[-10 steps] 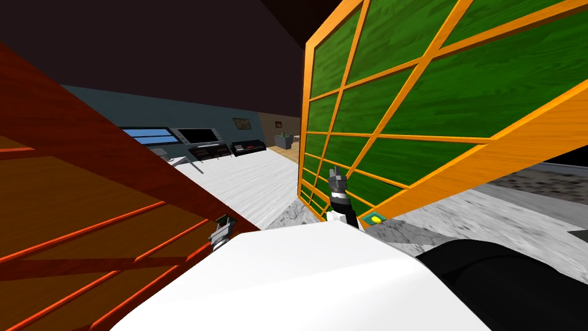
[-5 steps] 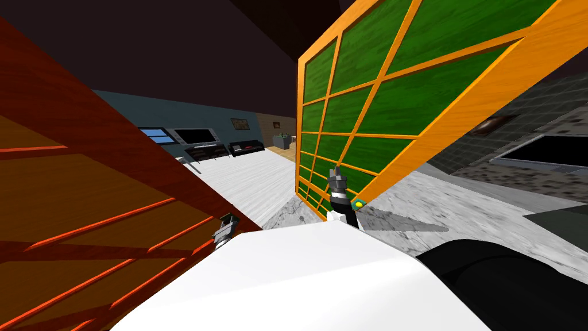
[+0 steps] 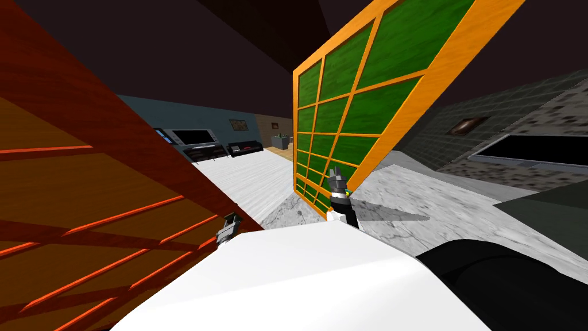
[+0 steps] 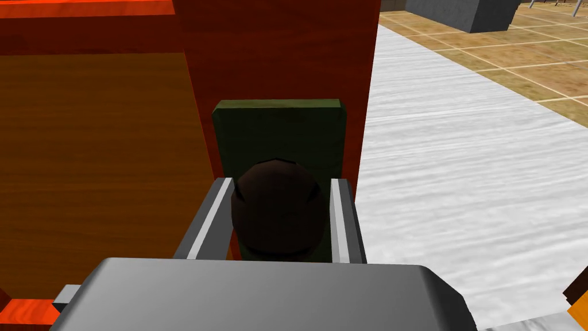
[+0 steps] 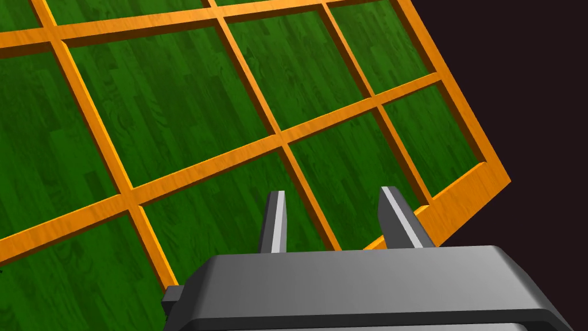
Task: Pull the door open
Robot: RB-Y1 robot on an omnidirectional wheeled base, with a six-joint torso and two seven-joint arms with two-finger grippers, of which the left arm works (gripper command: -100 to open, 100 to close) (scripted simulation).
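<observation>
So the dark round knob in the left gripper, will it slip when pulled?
Probably slippery: the dark knob is a smooth ball, and the left gripper has thin flat fingers pinching its sides. It looks rigid, seated on a green plate at the edge of the red door, so flex seems unlikely.

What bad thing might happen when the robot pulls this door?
The left gripper pinches a dark round knob on the red-brown door; being round, it might slip out. The right gripper hangs near the green-paned door and might bump it.
</observation>
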